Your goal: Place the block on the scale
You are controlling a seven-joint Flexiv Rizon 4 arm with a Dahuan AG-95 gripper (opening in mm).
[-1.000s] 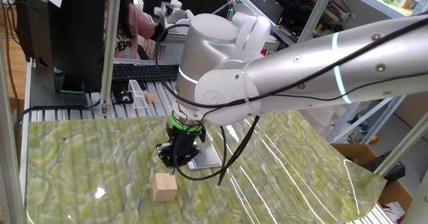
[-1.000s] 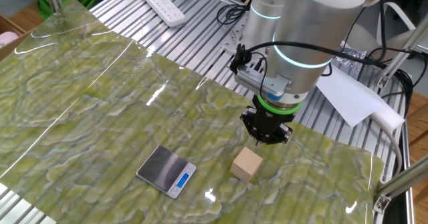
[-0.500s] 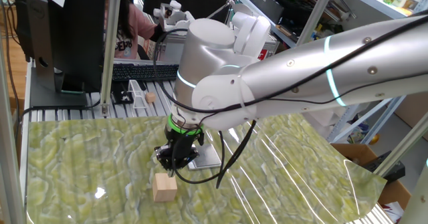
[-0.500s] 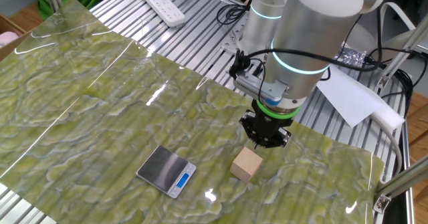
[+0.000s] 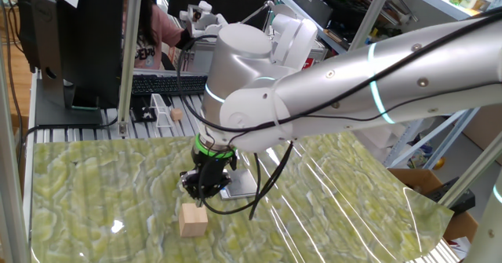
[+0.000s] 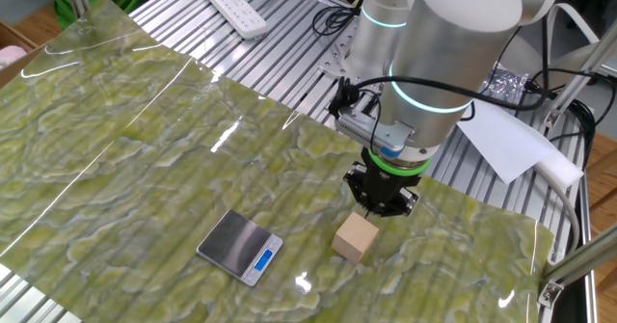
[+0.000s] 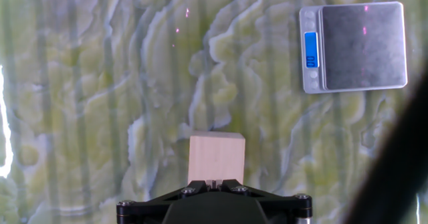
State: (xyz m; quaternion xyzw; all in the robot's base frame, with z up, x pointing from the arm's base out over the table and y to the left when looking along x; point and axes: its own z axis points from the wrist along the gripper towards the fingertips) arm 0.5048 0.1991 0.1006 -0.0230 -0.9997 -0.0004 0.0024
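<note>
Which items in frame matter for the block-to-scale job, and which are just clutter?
Job:
- light-tan wooden cube, on the green marbled mat
- flat pocket scale with silver-grey plate and blue display, nothing on it
- tool, shut, right above the cube

Lying about:
- white power strip
- white paper sheet
- black keyboard
- tiny wooden cube

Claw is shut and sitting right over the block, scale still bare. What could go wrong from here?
1. The claw is shut just above the block. If it descends without opening, its tips would likely press on or shove the block rather than straddle it.
2. The hand view shows the block centred at the closed tips, in line with the jaws.
3. The scale lies close by; a pushed block could bump it.
</note>
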